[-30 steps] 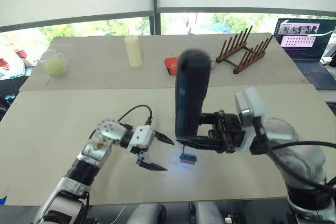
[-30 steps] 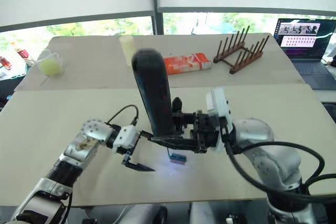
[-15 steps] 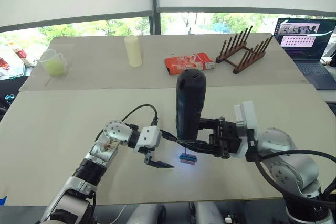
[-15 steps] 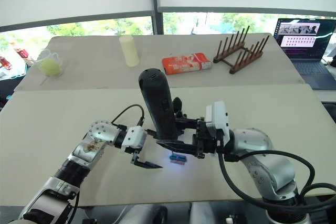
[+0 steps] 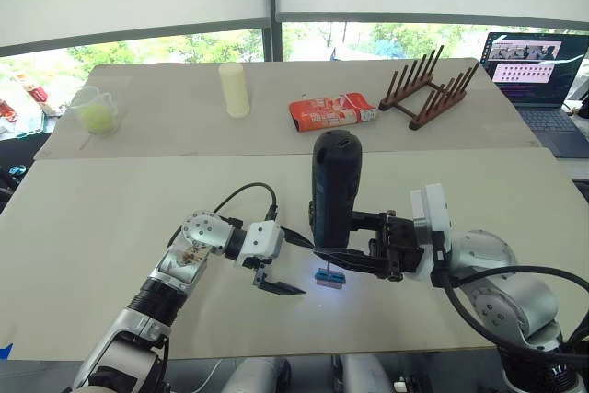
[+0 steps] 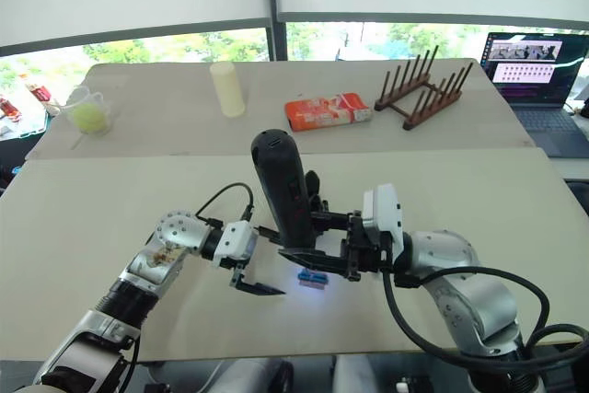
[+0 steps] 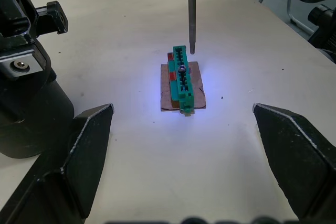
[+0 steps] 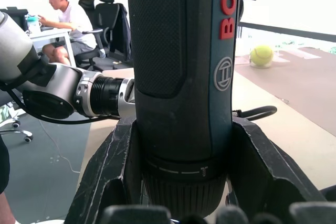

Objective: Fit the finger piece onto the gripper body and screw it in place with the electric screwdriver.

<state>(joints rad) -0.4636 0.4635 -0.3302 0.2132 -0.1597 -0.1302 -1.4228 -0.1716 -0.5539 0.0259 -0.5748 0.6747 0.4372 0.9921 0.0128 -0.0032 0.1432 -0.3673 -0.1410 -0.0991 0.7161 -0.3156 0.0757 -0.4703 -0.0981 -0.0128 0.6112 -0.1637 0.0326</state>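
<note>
Electric screwdriver (image 5: pixel 335 189): upright at table centre, clamped in right gripper (image 5: pixel 348 250), thin metal bit (image 7: pixel 192 11) ending just above small green-and-brown block (image 7: pixel 182 83). Left gripper (image 5: pixel 281 263): just left of block, fingers spread wide, holding nothing. Red carton (image 5: pixel 332 111): far side.

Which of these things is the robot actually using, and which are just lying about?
In use: electric screwdriver, gripped upright in the right hand; small green block under its bit; open left hand beside it.
Lying about: yellow cylinder, red carton, wooden rack, plastic jug, laptop.
</note>
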